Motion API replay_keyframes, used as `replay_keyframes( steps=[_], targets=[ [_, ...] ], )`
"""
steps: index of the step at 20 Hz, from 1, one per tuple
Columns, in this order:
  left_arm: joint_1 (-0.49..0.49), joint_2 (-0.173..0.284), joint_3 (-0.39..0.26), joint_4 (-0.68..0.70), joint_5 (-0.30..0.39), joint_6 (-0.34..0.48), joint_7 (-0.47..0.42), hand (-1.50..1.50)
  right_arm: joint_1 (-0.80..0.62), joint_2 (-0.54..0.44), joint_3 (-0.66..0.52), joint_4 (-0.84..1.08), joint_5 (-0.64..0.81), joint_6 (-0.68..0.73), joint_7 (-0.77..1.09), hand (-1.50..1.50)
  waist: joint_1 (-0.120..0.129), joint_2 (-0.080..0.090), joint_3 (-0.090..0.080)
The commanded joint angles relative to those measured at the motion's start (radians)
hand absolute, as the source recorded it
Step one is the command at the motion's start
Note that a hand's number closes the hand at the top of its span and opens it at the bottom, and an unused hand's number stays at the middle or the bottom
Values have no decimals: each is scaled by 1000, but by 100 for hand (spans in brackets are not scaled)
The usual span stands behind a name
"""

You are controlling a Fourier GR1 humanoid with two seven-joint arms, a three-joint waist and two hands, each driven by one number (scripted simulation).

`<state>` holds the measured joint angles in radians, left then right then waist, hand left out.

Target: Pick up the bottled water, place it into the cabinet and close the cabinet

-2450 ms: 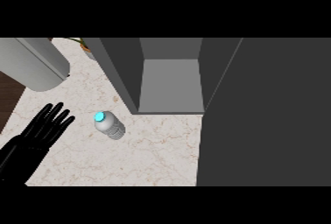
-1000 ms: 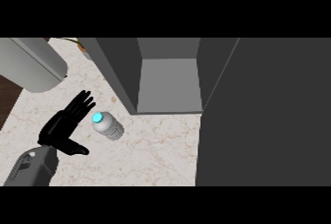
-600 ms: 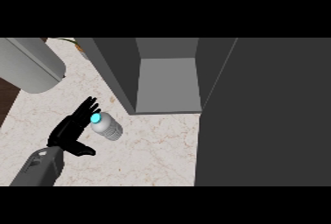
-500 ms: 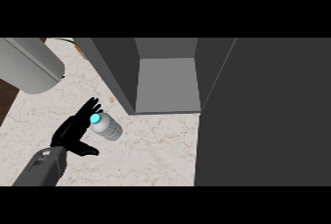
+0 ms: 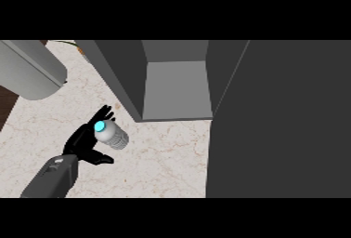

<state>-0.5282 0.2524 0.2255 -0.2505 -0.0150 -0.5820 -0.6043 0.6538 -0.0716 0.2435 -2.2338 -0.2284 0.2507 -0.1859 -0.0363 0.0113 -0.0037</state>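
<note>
Bottled water (image 5: 112,137) stands upright on the marble surface (image 5: 165,158), just in front of the open cabinet (image 5: 175,88). Left hand (image 5: 83,144) sits against the bottle's far-from-cabinet side, fingers (image 5: 103,113) straight and spread, thumb jutting below, not curled round it — apparently lining up a side grasp. Right hand not visible.

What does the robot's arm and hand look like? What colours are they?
Only one arm shows, at the lower left. Its forearm is plain grey and angular, with flat faces, with a small pale patch near the wrist. The left hand at its end is all black, with thin fingers and a thumb. No cables or writing can be seen. The right arm and hand are out of the picture.
</note>
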Motion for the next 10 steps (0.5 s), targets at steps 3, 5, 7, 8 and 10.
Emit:
replay_keyframes(
  steps=[3,5,7,8,10],
  targets=[
    [-28,-11,6,52,1,-95,-74,-150,-58,21,21,22,21,-33,37,-150,5,1,0],
    [-33,-33,17,64,13,-71,-66,-150,50,5,51,-12,44,-3,-22,-150,-8,-1,0],
    [-17,-9,21,77,21,-152,-68,-150,-23,29,47,30,18,-16,-2,-150,-9,7,-2],
    [-1,0,9,70,13,-195,-68,-150,-3,7,18,17,11,-10,0,-150,0,1,0],
    [-53,3,42,87,51,-211,-5,-150,-3,0,8,19,-4,2,-9,-150,-4,2,0]
  ],
)
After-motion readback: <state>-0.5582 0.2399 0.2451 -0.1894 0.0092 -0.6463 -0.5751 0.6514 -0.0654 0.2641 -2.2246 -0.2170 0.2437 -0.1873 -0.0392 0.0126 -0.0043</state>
